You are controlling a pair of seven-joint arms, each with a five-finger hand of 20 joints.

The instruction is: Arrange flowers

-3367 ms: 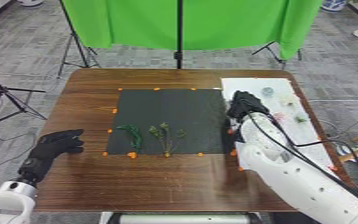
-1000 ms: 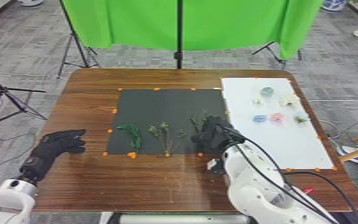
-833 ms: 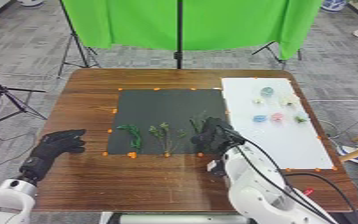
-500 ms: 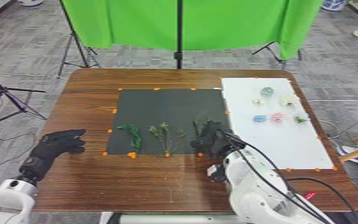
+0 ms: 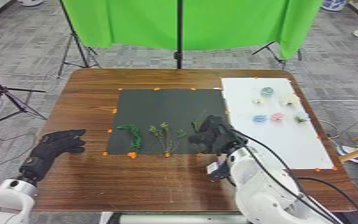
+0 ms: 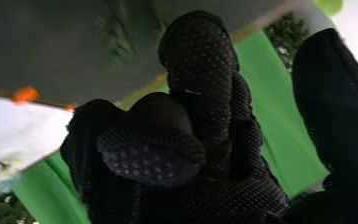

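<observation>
The right hand [image 5: 213,136] is being held nearly closed; by its closeness, the green sprig [image 5: 195,125] being nudged askew is being risked.

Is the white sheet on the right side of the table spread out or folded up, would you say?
Spread out: the white sheet lies flat with straight edges, and the blue flower and pink flower rest on it.

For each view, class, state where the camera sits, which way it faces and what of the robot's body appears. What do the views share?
Head view: on the robot's head, facing forward and down at the table; both arms enter from the bottom edge, with left hand and right hand.
Right wrist view: on the right arm's wrist, looking along that hand's black glove.
Shared: right hand, dark mat, green curtain.
</observation>
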